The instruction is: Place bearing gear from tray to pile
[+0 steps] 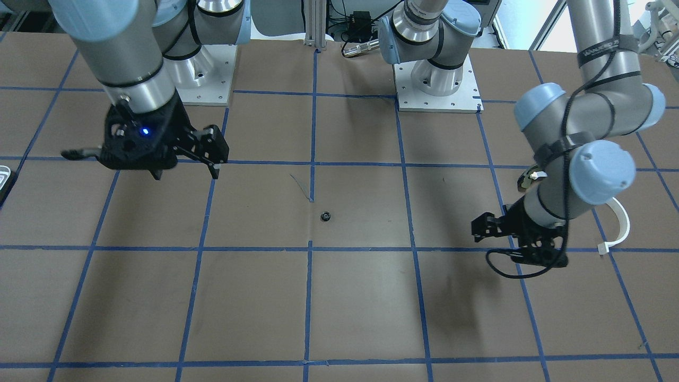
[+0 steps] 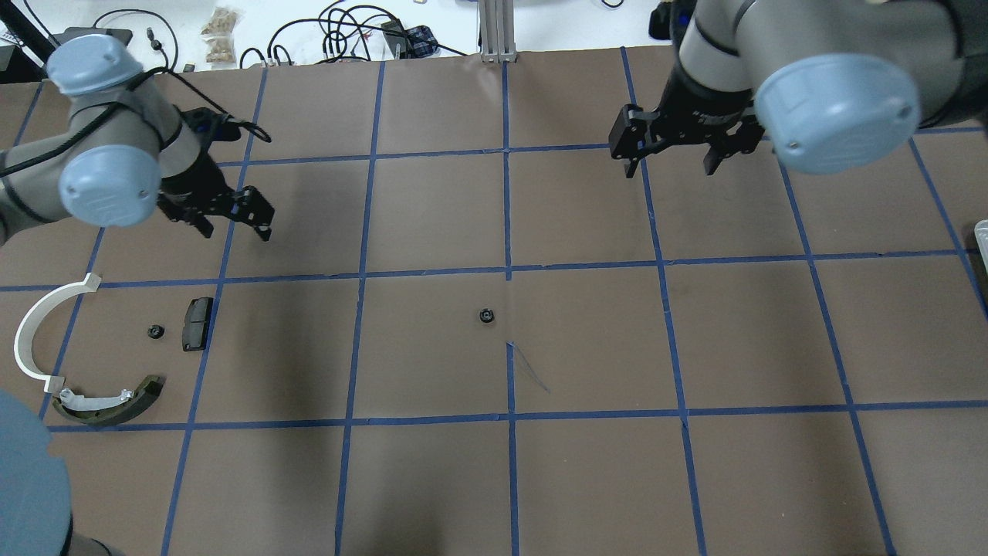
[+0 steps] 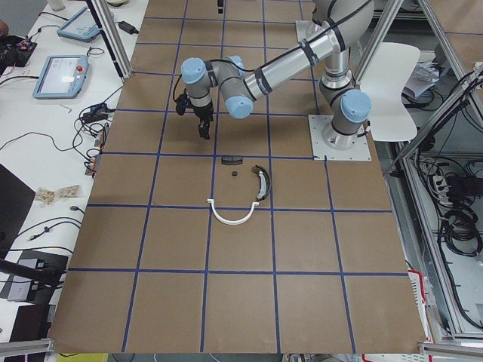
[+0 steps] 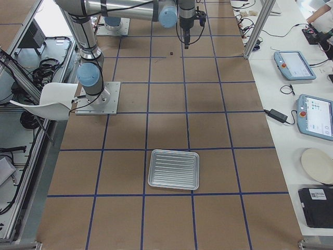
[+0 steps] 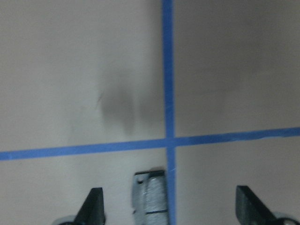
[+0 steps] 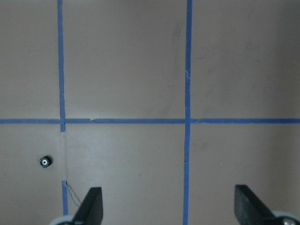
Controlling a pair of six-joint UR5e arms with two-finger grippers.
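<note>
A small black bearing gear (image 2: 486, 315) lies alone on the brown table near its middle; it also shows in the front view (image 1: 325, 216) and the right wrist view (image 6: 44, 161). The pile at the left holds a white arc (image 2: 37, 332), an olive shoe (image 2: 108, 401), a black pad (image 2: 197, 323) and a second small black gear (image 2: 156, 331). The silvery tray (image 4: 173, 169) is far to the right and looks empty. My right gripper (image 2: 669, 166) is open and empty, high up to the right of the middle gear. My left gripper (image 2: 235, 225) is open and empty, just beyond the pad (image 5: 150, 197).
The table is brown paper with a blue tape grid. The two arm bases (image 1: 437, 79) stand at the robot's edge. Cables and small items (image 2: 347, 31) lie past the far edge. A short loose thread (image 2: 529, 371) lies near the middle gear.
</note>
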